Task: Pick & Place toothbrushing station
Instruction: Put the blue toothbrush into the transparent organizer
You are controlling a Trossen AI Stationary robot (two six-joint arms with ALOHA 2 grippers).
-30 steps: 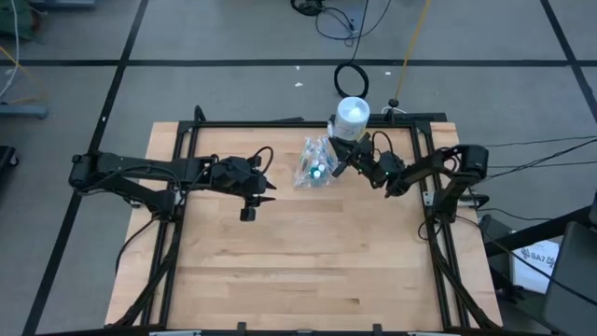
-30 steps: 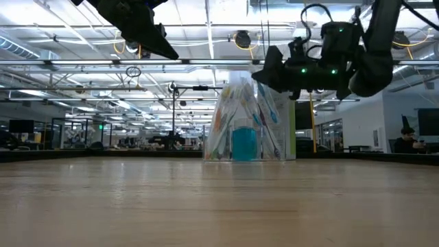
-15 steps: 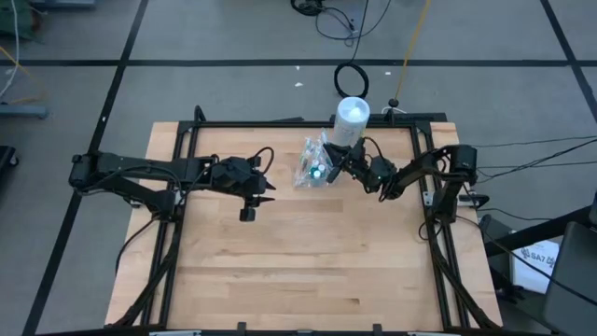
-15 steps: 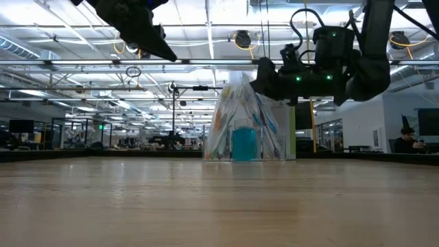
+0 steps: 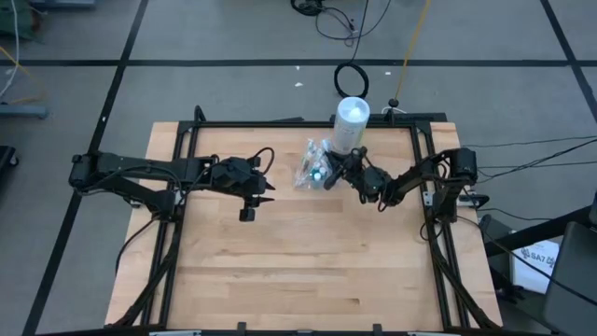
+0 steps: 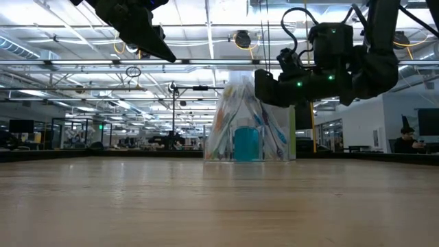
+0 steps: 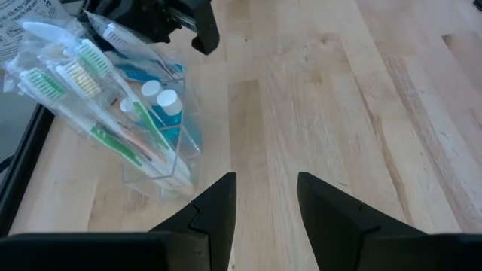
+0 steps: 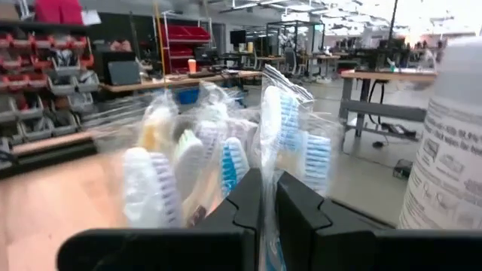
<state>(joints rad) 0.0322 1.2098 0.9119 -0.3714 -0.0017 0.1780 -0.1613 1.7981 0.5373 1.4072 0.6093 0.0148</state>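
The rigid clear box [image 5: 312, 166] stands upright on the table near its far edge. It holds several pastel toothbrushes [image 7: 90, 98] and small bottles of blue liquid. My right gripper [image 5: 330, 171] is shut and sits against the toothbrushes' upper right side in the low view [image 6: 264, 86]. Toothbrush heads [image 8: 226, 162] fill its wrist view just past the fingertips. My left gripper [image 5: 258, 193] is open and empty, raised above the table to the box's left, and points toward the box [image 7: 263, 202]. My right gripper reaches the toothbrushes' upper part [image 8: 280, 128] with shut fingers, coming level from the table's right. A strip of clear plastic runs down toward the narrow gap between the fingers. I cannot tell whether the fingers touch or pinch it.
A white cylindrical canister [image 5: 352, 119] stands right behind the box at the table's far edge and shows close beside my right gripper [image 8: 444, 143]. The black frame rails [image 5: 177, 149] run along the table's sides. Bare wood [image 5: 308, 261] lies on the near side.
My right gripper has moved down and toward the table's near-left, from beside the canister to the toothbrushes' upper side. The box has stayed standing in place.
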